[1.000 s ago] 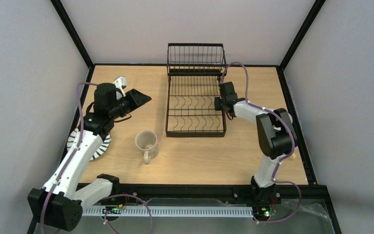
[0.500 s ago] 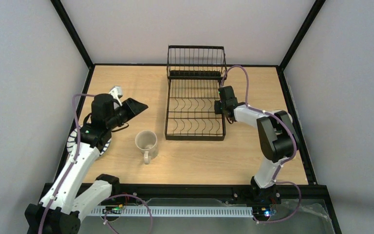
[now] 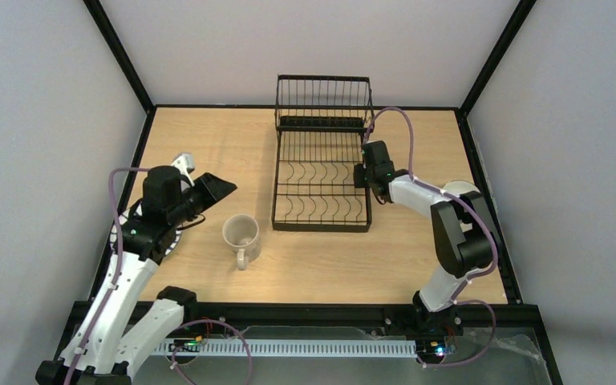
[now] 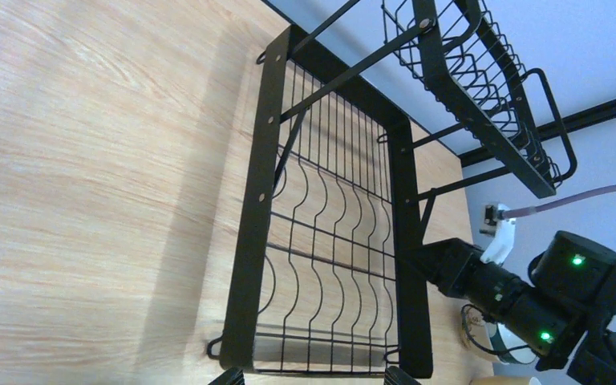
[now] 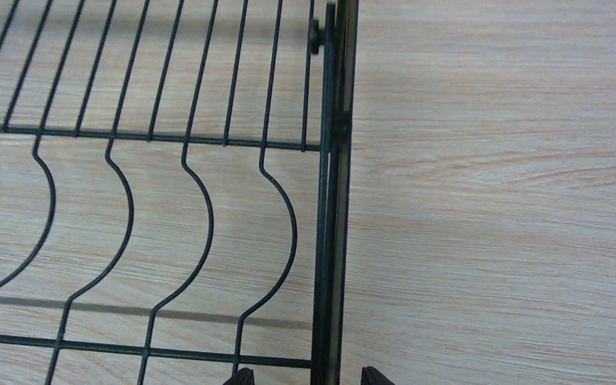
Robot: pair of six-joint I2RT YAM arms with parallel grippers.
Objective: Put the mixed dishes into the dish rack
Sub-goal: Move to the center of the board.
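Our right gripper [image 5: 309, 377] is spread around the side bar [image 5: 333, 200] of the dish rack [image 3: 278, 180]. We should lift it straight up, not bumping it. Our left gripper [image 4: 313, 374] is spread wide near the mug [image 3: 241, 233] on the table [image 3: 313, 265].

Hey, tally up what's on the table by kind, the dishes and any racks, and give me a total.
Mugs: 1, the beige mug
Plates: 1, the striped plate, mostly hidden under the left arm
Bowls: 1, the white bowl, partly hidden behind the right arm
Dish racks: 1, the black rack
Total: 4
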